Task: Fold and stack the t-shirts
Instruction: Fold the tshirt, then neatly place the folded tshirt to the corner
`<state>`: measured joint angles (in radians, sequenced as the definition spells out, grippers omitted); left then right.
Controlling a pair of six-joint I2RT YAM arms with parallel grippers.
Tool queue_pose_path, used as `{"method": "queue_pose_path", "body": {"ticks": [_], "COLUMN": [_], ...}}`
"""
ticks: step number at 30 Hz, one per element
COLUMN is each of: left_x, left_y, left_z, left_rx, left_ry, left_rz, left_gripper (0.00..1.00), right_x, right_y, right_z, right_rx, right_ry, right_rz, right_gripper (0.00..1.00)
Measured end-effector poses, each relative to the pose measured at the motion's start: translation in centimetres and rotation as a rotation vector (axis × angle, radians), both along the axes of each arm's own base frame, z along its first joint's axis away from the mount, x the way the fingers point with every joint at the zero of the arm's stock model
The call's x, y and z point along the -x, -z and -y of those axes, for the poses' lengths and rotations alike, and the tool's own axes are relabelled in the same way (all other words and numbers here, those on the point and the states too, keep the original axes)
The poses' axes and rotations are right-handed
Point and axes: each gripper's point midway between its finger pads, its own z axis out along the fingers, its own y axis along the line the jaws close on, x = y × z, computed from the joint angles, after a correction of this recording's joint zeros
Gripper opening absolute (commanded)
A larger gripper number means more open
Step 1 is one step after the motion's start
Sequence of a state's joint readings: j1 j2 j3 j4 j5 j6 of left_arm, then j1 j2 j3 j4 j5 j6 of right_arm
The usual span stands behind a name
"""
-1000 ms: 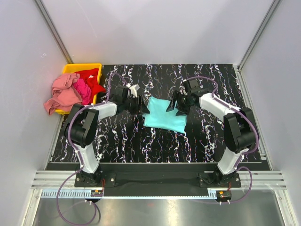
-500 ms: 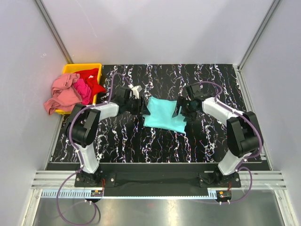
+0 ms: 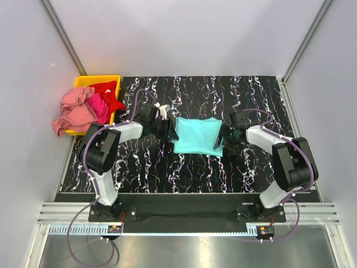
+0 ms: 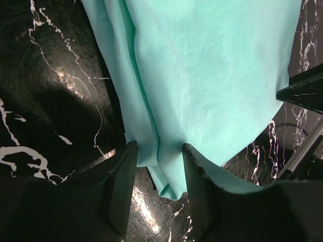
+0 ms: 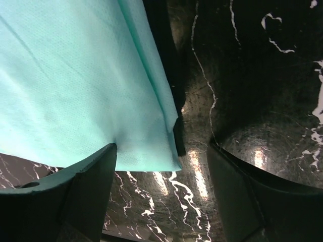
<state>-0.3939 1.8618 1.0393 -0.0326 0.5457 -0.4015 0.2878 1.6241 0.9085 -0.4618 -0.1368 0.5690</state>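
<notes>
Nearest, the two arms rise from their bases at the front edge of the black, white-veined counter (image 3: pixel 184 173) and reach inward toward its middle. There the turquoise-teal t-shirt (image 3: pixel 196 135) lies as a folded, roughly square packet, flat on the counter between the two sets of jaws. The left arm (image 3: pixel 120 133) comes in low at the packet's left edge. In its wrist view the jaws stand partly apart, astride that edge. A layered fold of the cloth runs down into the gap between the fingers (image 4: pixel 118 186) and brushes both inner faces, but it is not squeezed flat. The right arm (image 3: pixel 268 137) meets the packet's right edge. Its jaws stand wide apart, with the shirt's corner lying on the counter between them. The cloth touches the inner face of one finger (image 5: pixel 91 186), while the other finger stands well clear over bare counter. Farther back, at the far left corner, sits the yellow bin (image 3: pixel 100 79). The red t-shirt (image 3: pixel 109 92) and the magenta t-shirt (image 3: pixel 97 106) are heaped inside it. The salmon pink t-shirt (image 3: pixel 72 109) spills over its left rim.
</notes>
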Motion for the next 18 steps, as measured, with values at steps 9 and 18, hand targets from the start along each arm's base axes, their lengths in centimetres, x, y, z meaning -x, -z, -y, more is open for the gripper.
{"method": "queue_pose_path", "body": {"ticks": [9,18], "left_x": [1.0,2.0], "left_y": [0.7,0.6], "left_z": [-0.4,-0.6], "left_rx": [-0.017,-0.012], "left_ry": [-0.022,-0.061], "left_rz": [-0.06,-0.068], "left_gripper": [0.51,0.54], "right_x": [-0.7,-0.3], "right_y": [-0.1,0.0], "right_z": [-1.3,-2.2], "right_rx": [-0.08,-0.145], "right_ry": [-0.023,-0.031], "right_rz": [0.065,0.082], "right_gripper": [0.65,0.56]}}
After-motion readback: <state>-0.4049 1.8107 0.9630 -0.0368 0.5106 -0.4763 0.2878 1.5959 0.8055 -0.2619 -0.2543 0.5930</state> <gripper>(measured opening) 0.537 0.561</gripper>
